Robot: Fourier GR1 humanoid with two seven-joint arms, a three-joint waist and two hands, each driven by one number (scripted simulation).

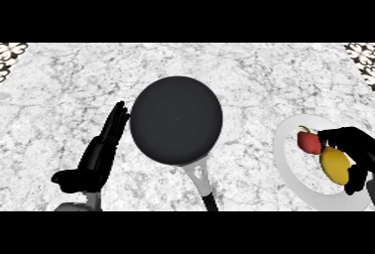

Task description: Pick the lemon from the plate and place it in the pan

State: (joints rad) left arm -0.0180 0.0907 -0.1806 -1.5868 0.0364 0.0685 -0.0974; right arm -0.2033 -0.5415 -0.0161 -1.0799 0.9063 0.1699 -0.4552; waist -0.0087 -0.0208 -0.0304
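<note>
Left of the pan [176,119], the left hand [99,154] rests open, fingers straight. Right of the pan, a plate [293,163] holds a red pepper [308,142] and the lemon [335,166]. The right hand [356,149] curls over the lemon, partly hiding it; whether it grips is unclear.

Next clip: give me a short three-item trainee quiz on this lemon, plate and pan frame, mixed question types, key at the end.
1. True or false: the lemon already lies in the pan.
2. Multiple choice: what lies beside the lemon on the plate? A) a red pepper B) a spoon C) a cup
3. Fill in: the pan's handle points toward the view's ______ edge.

Key
1. False. It lies on the plate, with the right hand curled over it; the pan holds nothing.
2. A, the red pepper.
3. Lower. The left hand rests open, fingers up, left of the pan.
</note>
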